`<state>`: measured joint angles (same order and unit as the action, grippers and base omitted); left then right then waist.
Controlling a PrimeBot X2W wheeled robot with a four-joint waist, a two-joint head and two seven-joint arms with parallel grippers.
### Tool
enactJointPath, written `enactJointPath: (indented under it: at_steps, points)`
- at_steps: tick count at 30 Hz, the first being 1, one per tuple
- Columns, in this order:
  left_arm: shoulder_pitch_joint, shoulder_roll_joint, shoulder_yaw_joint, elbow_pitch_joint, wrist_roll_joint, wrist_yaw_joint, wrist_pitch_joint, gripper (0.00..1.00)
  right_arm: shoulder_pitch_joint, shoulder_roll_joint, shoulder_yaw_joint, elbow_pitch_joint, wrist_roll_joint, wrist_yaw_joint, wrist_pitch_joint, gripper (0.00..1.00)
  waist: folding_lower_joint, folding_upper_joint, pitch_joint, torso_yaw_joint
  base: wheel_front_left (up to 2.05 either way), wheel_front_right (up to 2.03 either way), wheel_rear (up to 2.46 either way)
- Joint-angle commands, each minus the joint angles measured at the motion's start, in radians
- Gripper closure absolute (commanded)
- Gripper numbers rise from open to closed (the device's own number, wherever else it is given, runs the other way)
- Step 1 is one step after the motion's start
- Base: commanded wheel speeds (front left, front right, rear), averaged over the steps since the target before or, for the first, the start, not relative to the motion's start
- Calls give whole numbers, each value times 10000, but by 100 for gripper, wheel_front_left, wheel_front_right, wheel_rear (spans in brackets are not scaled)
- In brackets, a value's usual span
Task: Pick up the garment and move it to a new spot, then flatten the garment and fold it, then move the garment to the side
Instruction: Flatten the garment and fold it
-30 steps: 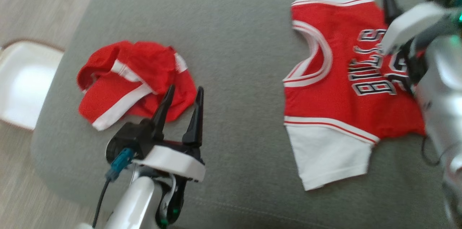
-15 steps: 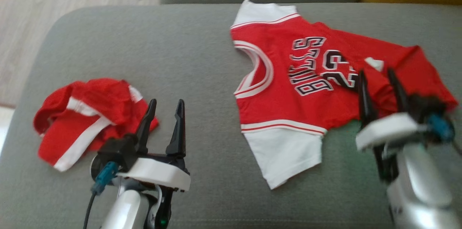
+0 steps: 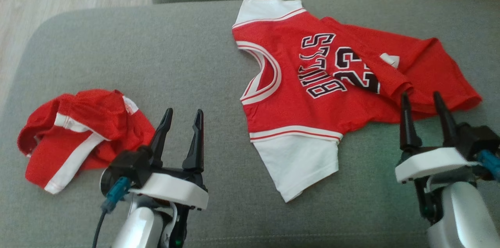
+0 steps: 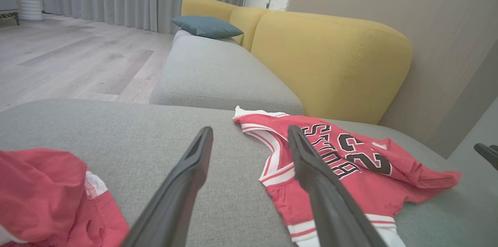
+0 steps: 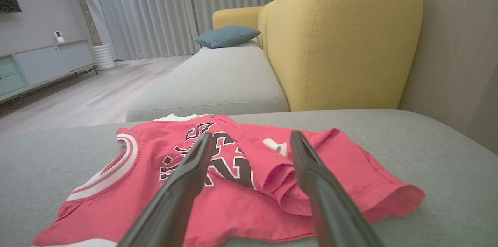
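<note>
Jersey lay on grey cushion, one part folded over | right gripper stood open, empty, at its near edge | left gripper stood open, empty, beside crumpled shorts

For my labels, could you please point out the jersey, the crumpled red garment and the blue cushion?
jersey (image 3: 312, 111): head view, red chest.
crumpled red garment (image 3: 97, 109): head view, red middle.
blue cushion (image 4: 208, 26): left wrist view, middle.

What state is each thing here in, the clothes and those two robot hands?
red jersey, spread lettering-up on the grey sofa, its lower part rumpled and folded over.
red shorts, crumpled in a heap.
left gripper, fingers apart, holding nothing.
right gripper, fingers apart, holding nothing.
</note>
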<state>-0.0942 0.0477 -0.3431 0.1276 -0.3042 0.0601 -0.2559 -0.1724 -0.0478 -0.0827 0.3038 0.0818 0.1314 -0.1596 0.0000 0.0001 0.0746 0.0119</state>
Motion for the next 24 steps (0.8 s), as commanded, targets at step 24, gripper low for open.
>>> enactJointPath:
  at_steps: [24]
  points:
    - [-1399,26,-217,-324,97,-96,-59,0,-4746,-1233,-2567,3012,-689,-7,3914,0,0,-1,2234,1570,0,0,0]
